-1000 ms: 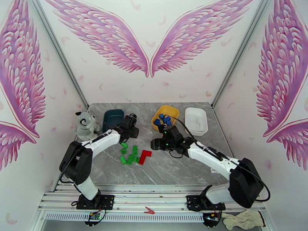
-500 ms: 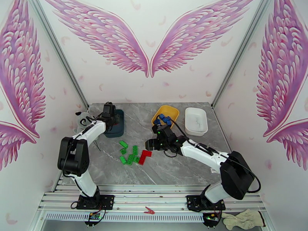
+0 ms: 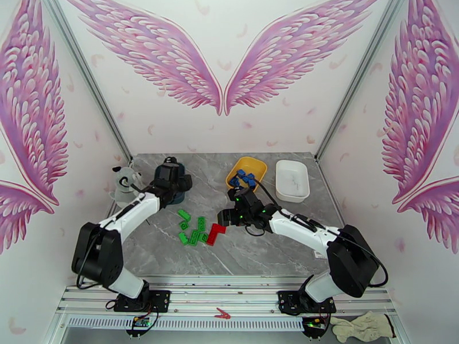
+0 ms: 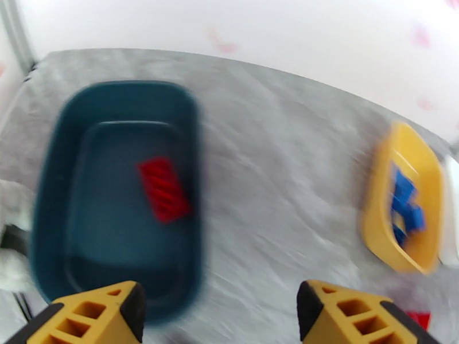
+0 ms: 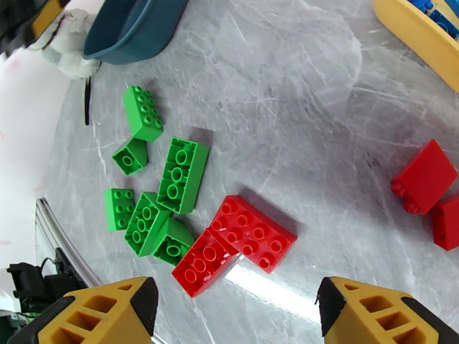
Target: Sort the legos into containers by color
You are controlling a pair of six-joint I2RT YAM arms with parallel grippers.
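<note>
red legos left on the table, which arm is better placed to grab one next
Right. The right fingers hang open close over the joined red bricks, while the left fingers are away over the teal tray, where one red brick lies.

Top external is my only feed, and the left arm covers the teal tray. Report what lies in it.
Observer: One red lego lies on the floor of the dark teal tray; that picture is blurred.
Operator: Give me the left gripper's state.
Observer: The left gripper is open, with nothing between its fingers.
Operator: Now report the reds near the right gripper.
Observer: Two more red legos lie apart on the table, right of the red L, below the open right gripper.
</note>
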